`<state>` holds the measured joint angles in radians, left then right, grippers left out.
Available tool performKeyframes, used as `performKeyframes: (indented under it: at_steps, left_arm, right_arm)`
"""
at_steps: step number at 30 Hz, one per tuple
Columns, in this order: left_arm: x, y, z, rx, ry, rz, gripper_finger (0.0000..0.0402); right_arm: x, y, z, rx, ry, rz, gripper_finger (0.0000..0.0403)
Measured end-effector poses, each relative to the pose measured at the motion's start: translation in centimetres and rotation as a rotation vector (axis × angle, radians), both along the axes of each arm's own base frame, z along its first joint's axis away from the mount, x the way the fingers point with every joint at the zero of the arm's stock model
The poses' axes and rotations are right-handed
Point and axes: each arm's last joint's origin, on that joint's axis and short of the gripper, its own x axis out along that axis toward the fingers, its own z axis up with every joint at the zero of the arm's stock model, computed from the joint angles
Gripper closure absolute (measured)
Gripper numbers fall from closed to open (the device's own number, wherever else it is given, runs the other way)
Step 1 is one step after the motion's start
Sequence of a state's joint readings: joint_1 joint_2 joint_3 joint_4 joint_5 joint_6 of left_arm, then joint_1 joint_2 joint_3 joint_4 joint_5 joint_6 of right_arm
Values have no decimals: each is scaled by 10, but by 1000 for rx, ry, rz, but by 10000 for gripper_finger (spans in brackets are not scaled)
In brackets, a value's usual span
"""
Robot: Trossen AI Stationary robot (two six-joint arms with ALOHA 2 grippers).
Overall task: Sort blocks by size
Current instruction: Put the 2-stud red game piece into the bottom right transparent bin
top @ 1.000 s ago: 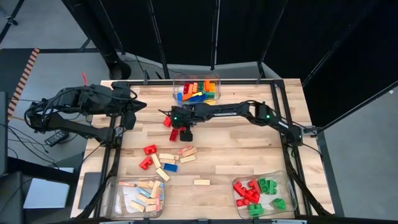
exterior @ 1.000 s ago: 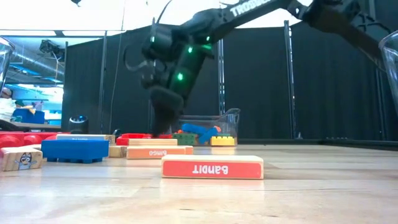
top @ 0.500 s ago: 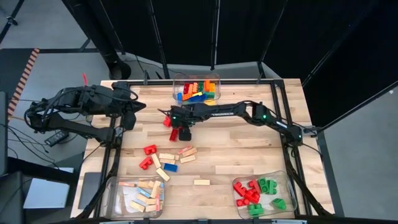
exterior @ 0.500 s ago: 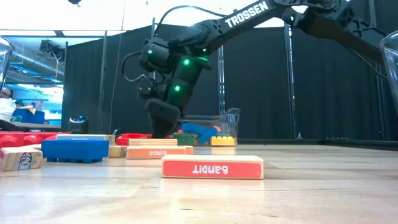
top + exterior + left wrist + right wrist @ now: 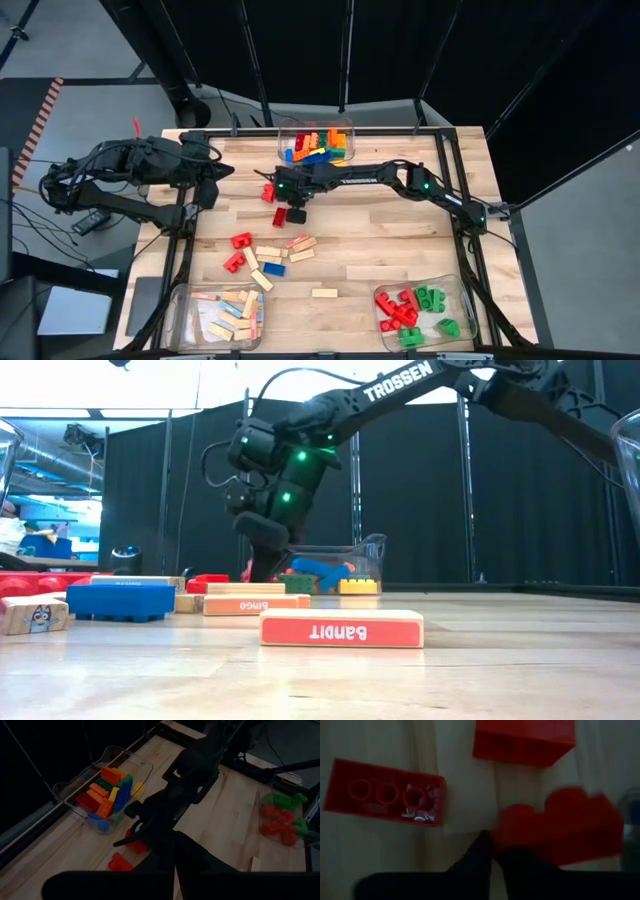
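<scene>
Wood table [image 5: 380, 225]: right gripper [image 5: 283, 205] down among loose red bricks [image 5: 385, 791], fingers pinched together, apparently empty, missed pick probably; left gripper [image 5: 213, 192] parked closed at left edge.

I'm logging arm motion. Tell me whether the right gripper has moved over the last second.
Yes. The right gripper has moved down slightly, and its fingers have closed.

Pale wooden table [image 5: 400, 225], clear bin of mixed bright bricks [image 5: 317, 142] at far edge, two clear bins at near corners, tan bars [image 5: 226, 312] and red-green bricks [image 5: 416, 311], loose blocks [image 5: 268, 252] scattered mid-table, lone tan bar [image 5: 323, 293] nearer front
</scene>
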<state>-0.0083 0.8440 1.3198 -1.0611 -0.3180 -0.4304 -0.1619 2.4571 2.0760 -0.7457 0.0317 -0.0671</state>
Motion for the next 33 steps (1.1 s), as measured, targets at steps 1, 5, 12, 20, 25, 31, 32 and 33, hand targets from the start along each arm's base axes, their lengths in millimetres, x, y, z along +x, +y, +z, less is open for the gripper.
performKeyframes:
  at_steps: [1,5,12,20,25,31,32,33]
  left_arm:
    - [0,0,0,0,1,0,388]
    - [0,0,0,0,2,0,388]
    - [0,0,0,2,6,-1,388]
    - [0,0,-1,5,10,-3,388]
    - [0,0,-1,10,11,-7,388]
    - [0,0,-1,23,16,-15,388]
    - [0,0,-1,28,18,-19,388]
    - [0,0,-1,30,18,-20,388]
  right_arm:
    - [0,1,0,12,-2,-1,380]
    - [-2,6,3,64,6,-15,371]
    - [-13,30,27,91,70,15,380]
    - [-67,101,121,139,160,110,388]
    - [-134,162,193,231,195,57,389]
    - [-211,242,244,379,152,-122,389]
    - [-222,253,248,393,147,-159,389]
    - [-232,264,250,405,146,-196,389]
